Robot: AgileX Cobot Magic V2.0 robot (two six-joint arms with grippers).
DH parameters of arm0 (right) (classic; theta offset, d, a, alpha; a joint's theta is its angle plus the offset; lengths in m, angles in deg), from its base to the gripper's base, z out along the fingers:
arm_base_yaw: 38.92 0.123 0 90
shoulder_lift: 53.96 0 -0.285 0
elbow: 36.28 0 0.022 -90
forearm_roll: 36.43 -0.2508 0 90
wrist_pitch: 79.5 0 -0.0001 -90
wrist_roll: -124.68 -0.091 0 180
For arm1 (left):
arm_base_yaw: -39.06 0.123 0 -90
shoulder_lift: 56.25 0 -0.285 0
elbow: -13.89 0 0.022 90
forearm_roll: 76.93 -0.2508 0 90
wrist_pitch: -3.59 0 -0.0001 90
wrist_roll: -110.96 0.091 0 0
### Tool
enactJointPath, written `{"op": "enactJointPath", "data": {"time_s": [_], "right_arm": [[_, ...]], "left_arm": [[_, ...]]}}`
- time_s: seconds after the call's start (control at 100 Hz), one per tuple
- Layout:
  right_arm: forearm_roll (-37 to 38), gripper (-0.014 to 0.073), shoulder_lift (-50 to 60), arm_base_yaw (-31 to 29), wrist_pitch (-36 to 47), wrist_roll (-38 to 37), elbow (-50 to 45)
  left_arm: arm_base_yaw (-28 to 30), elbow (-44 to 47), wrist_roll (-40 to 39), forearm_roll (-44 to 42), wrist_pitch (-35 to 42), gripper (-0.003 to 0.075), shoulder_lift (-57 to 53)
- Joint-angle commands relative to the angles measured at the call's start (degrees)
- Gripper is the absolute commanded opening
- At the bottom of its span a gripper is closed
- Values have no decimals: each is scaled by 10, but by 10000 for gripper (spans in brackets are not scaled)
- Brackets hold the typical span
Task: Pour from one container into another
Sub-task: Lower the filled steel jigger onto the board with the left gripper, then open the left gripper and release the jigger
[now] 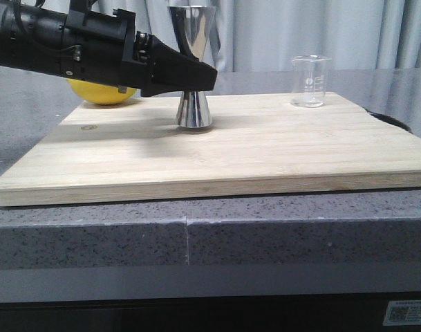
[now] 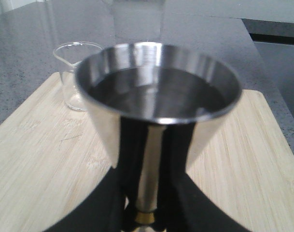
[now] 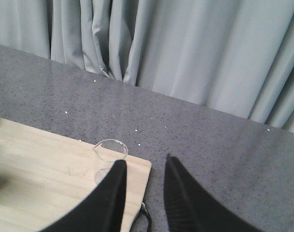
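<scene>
The steel jigger [image 1: 194,104] stands upright on the wooden board [image 1: 217,149], left of centre. My left gripper [image 1: 207,75] reaches in from the left and is shut on its narrow waist. In the left wrist view the jigger [image 2: 159,96] fills the frame, with black fingers [image 2: 105,208] on both sides of its gold band. The clear glass beaker [image 1: 310,81] stands empty at the board's far right corner, apart from the jigger. My right gripper [image 3: 144,162] hangs open above that corner with nothing between its fingers; the beaker [image 3: 109,154] shows beside one finger. The right gripper is outside the front view.
A yellow bowl stands behind the left arm at the board's far left corner. A black curved object [image 1: 397,123] lies on the grey counter off the board's right edge. Grey curtains hang behind the counter.
</scene>
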State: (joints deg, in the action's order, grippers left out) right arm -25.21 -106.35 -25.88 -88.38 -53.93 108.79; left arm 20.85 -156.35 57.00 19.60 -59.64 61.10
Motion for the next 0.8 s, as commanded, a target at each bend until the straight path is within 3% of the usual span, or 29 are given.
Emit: {"op": "enactJointPath", "data": {"time_s": [0.0, 0.79], "right_arm": [[6, 167, 5, 1, 41, 0, 16], [6, 167, 5, 1, 41, 0, 16]], "left_arm": [[-5, -17, 4, 45, -40, -18, -29], [-5, -17, 5, 40, -40, -18, -12]]}}
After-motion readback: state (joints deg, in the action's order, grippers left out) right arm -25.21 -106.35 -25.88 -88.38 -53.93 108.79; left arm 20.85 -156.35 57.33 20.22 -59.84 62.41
